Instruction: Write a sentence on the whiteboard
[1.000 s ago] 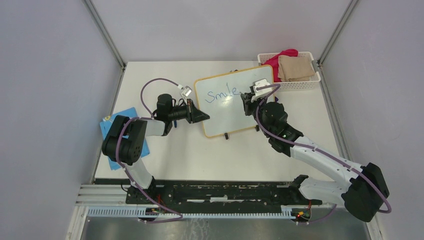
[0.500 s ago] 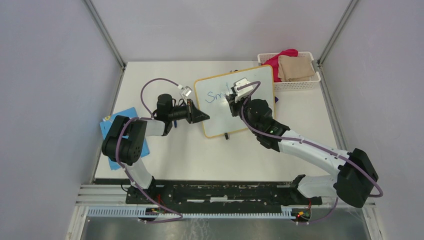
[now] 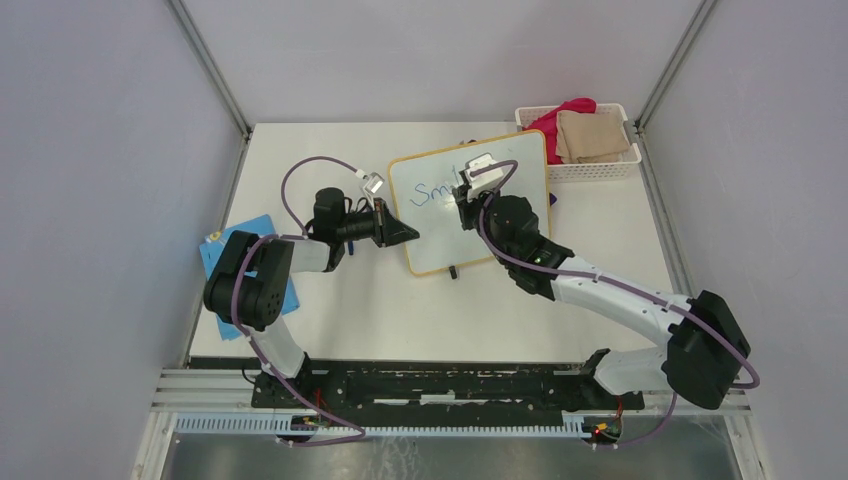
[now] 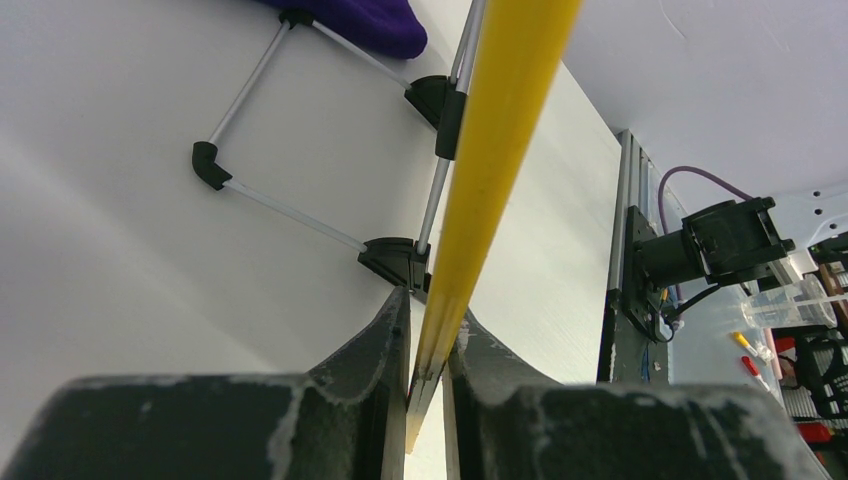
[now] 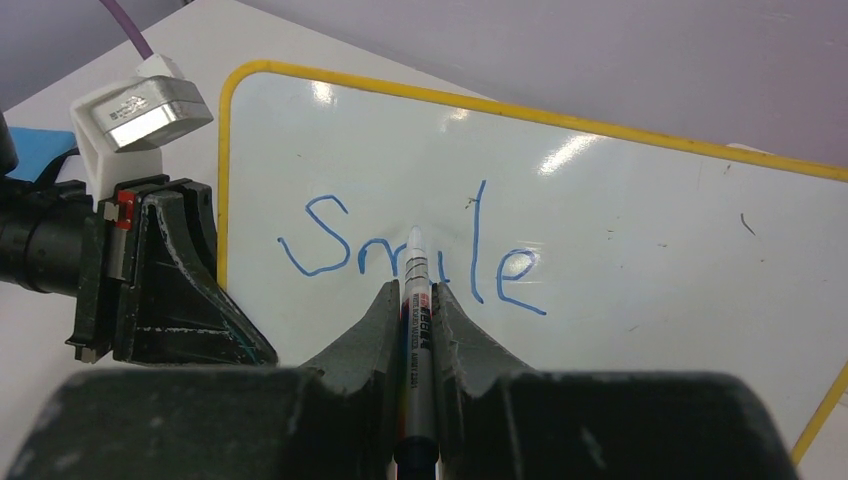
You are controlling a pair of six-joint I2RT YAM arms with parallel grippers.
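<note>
Yellow-framed whiteboard (image 3: 440, 235) edge pinched in your left gripper (image 4: 428, 330), right gripper (image 5: 418, 300) clamping marker (image 5: 416, 262) (tip at "Smile" (image 5: 478, 245)).

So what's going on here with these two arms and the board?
The left hand is clamped on the yellow edge of the whiteboard, steadying it. The right hand grips a marker pointed at the board's face. One blue word, "Smile", is written; the space below it is blank.

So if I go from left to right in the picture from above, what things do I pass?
blue card → left gripper → whiteboard → white basket of cloths
</note>
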